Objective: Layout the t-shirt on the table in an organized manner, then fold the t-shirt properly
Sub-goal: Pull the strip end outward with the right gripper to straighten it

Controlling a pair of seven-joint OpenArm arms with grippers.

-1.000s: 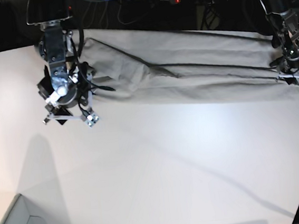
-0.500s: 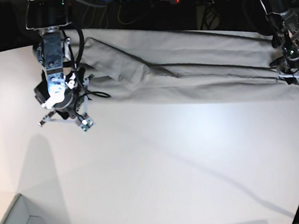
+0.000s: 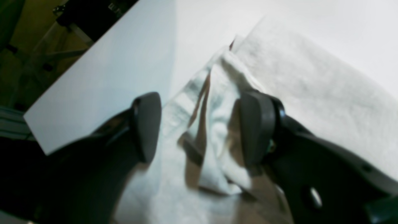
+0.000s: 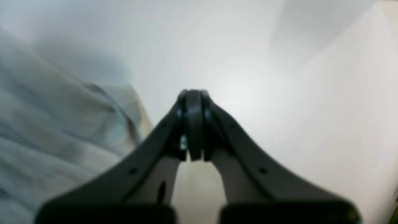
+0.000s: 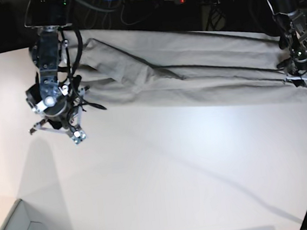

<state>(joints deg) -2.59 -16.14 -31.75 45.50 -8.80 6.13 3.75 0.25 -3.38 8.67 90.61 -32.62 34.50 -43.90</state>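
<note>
White table (image 5: 163, 163) carries the shirt (image 5: 193, 70); left gripper (image 3: 199, 124) straddles its bunched edge, spread; right gripper (image 4: 193, 124) beside it, clenched empty

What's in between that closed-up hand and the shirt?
Only bare white table. In the right wrist view, the right hand is pinched shut on nothing, with the t-shirt lying off to its side.

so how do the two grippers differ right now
The left gripper has its jaws apart, straddling a bunched fold of the t-shirt; the right gripper is shut on nothing. The left sits over cloth near the table edge; the right hangs over bare table beside the shirt. Both have dark fingers.
</note>
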